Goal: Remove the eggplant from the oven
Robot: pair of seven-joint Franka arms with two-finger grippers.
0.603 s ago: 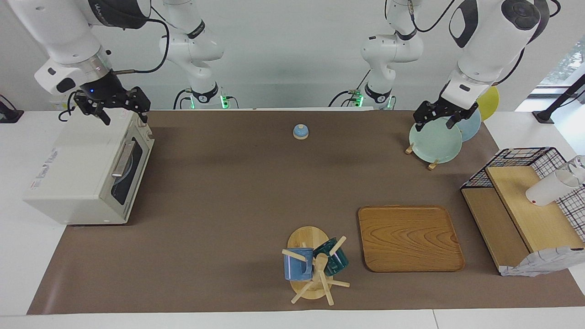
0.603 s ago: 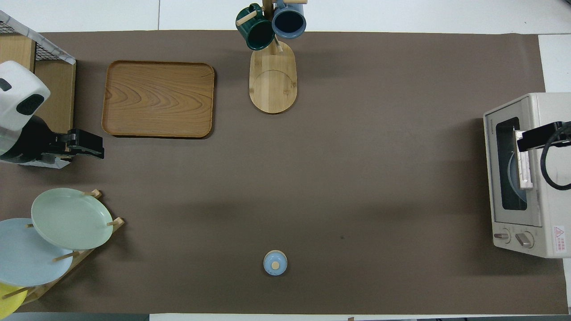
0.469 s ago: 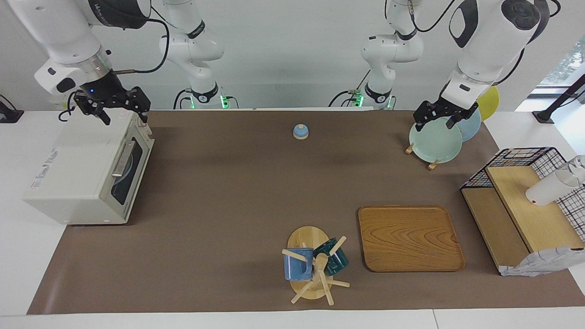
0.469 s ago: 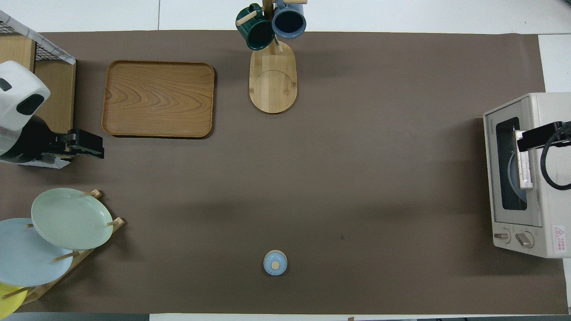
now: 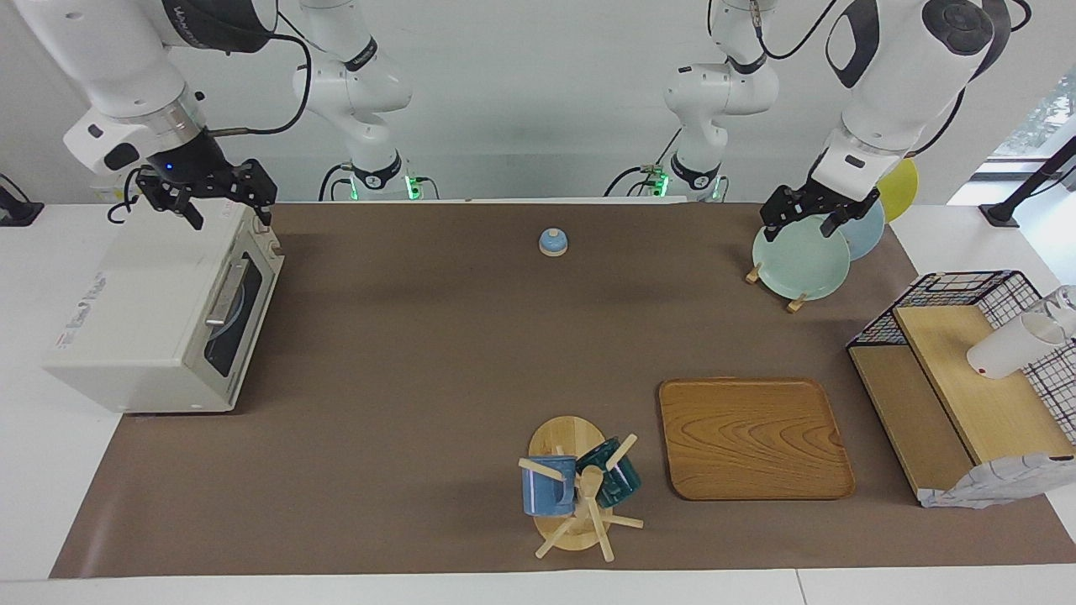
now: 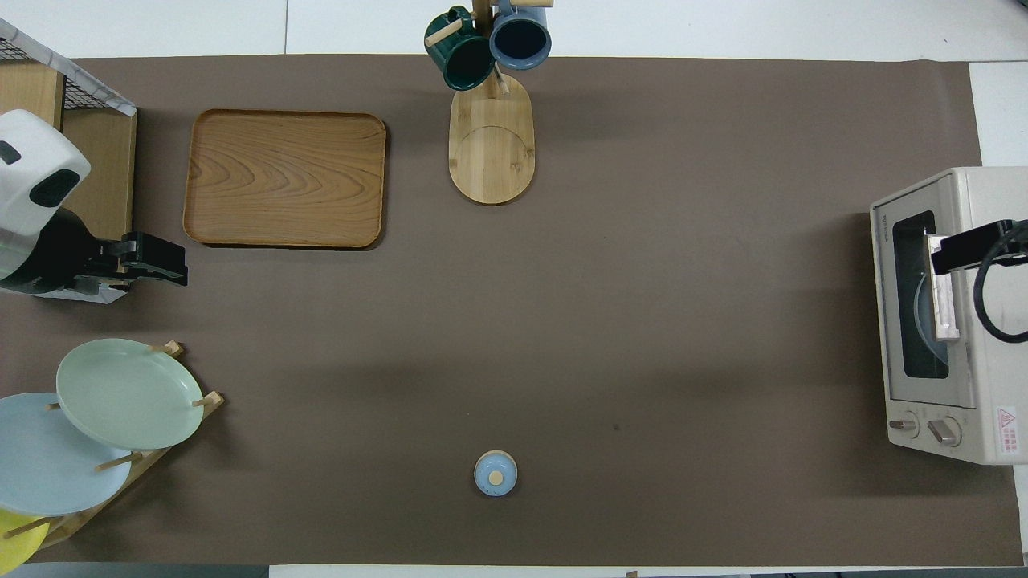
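Observation:
The cream-white oven (image 5: 143, 319) stands at the right arm's end of the table, its dark glass door (image 5: 239, 323) shut and the bar handle (image 5: 225, 294) up. From above the oven (image 6: 996, 385) shows a pale blue plate through the glass. The eggplant is hidden. My right gripper (image 5: 231, 217) hangs open over the oven's top edge above the door, and it shows there in the overhead view too (image 6: 964, 249). My left gripper (image 5: 799, 231) waits open and empty by the wire basket's edge, seen from above.
A wooden tray (image 5: 752, 437) and a mug tree (image 5: 580, 496) with a blue and a teal mug sit farthest from the robots. A small blue bell (image 5: 552, 242) lies near the robots. A black wire basket (image 5: 967, 290) with wooden boards and a white cup (image 5: 1009, 349) stands at the left arm's end.

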